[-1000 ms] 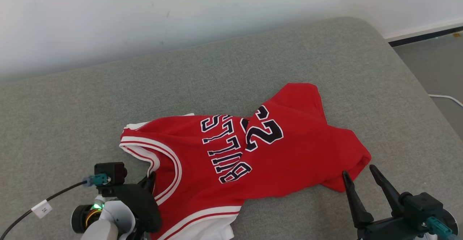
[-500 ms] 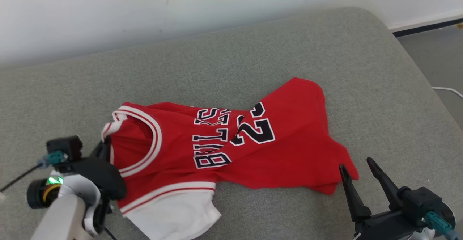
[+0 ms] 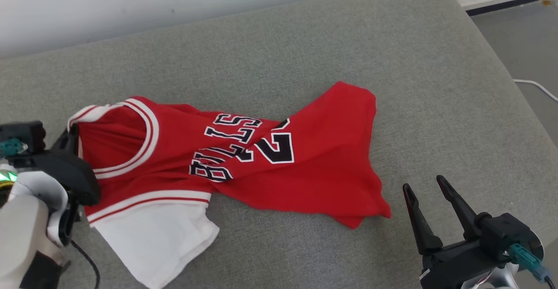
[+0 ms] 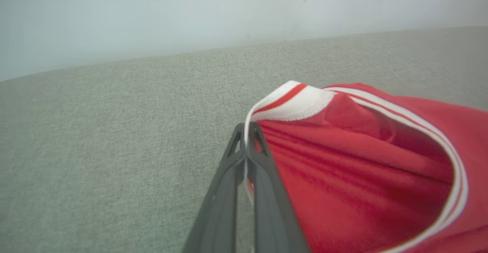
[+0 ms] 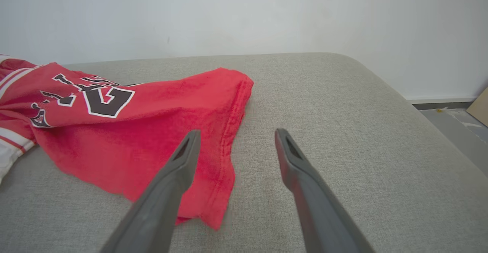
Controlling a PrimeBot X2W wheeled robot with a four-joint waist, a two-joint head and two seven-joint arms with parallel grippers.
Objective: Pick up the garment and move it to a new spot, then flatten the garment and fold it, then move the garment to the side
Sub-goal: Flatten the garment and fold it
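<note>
Left jaws pressed together, pinching the white-and-red striped trim [image 4: 293, 102] at the strap end of the red basketball jersey [image 3: 314, 171]. In the left wrist view the trim band runs down between the two dark fingers [image 4: 267, 199], a loop of it bulges up just past the tips, and the red body [image 4: 362, 169] spreads out to the right of the jaws. The jersey lies on a grey fabric-covered cushion [image 3: 305, 40], stretched between the two sets of jaws. It is twisted across the middle, not flat, so the black white-edged lettering [image 3: 226, 149] is partly folded over. A white panel [image 3: 157, 236] sticks out from under the striped edge, on the near side just right of the left jaws. Right jaws spread wide, nothing between them, tips over bare cushion [image 5: 343, 111]. The plain red hem corner [image 3: 375, 208] sits near the right jaws, just to their left and apart from the tips in the head view. In the right wrist view the hem [image 5: 225, 142] passes behind the left finger [image 5: 171, 180]; can't tell if it touches. Pale wall [image 3: 130, 1] beyond the cushion's far edge.
</note>
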